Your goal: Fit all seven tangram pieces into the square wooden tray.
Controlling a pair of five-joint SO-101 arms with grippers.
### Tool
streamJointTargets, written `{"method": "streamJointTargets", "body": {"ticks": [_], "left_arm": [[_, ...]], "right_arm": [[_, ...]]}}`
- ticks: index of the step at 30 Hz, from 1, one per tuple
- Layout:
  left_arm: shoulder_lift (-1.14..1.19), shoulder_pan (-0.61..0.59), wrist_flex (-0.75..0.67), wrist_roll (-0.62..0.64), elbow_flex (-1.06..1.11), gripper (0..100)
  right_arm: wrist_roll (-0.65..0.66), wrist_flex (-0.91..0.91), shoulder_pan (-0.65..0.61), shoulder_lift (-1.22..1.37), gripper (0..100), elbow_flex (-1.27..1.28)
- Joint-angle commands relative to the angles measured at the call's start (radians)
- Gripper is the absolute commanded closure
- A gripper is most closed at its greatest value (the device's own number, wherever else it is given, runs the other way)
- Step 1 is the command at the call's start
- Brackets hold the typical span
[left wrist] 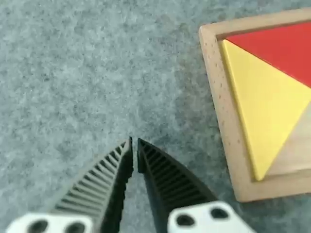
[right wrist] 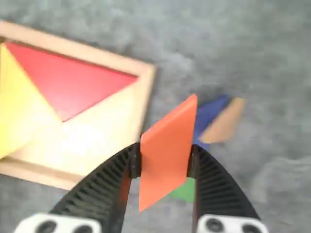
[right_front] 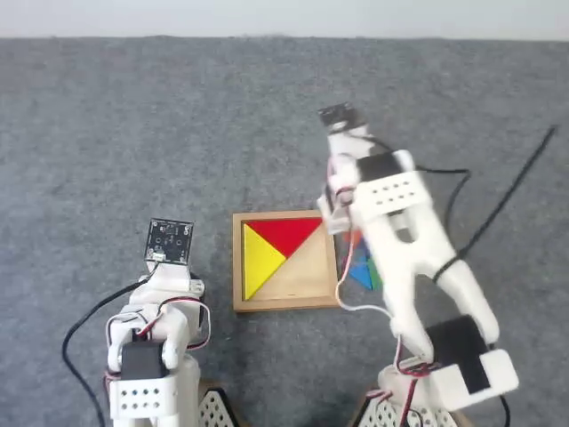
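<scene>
Lower left of the high view: left gripper (left wrist: 133, 145), jaws slightly apart, holding nothing, aimed down at grey felt (right_front: 107, 133) near the left side of the wooden tray (right_front: 284, 304).

Centre of the same view: wooden tray lying flat on the felt, square, pale rim. Against its left wall: yellow triangle (right_front: 260, 260). Along its upper wall: red triangle (right_front: 286, 233), meeting the yellow one edge to edge on a diagonal. Lower right part of the tray floor: bare wood.

Just right of the tray's upper right corner: right gripper (right wrist: 165, 151), clamped on an orange piece (right wrist: 167, 141), a flat four-sided slab held by its edges between the jaws.

On the felt right of the tray, beneath that arm: blue piece (right_front: 362, 272), green piece (right wrist: 184, 191) and tan piece (right wrist: 227, 119), close together. Blue against tan, touching or overlapping; cannot tell which.

Top of the frame: more grey felt, then a pale strip (right_front: 267, 18) along the edge.
</scene>
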Motion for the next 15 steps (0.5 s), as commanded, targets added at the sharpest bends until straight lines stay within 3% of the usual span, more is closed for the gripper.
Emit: {"method": "streamJointTargets", "body": {"ticks": [1, 15], "left_arm": [[-0.015, 0.005, 0.003, -0.002, -0.01, 98], [-0.015, 0.005, 0.003, -0.002, -0.01, 98]], "right_arm": [[-0.103, -0.073, -0.05, 0.036, 87.2, 0.0], [-0.164, -0.127, -0.154, 0.254, 87.2, -0.028]]}}
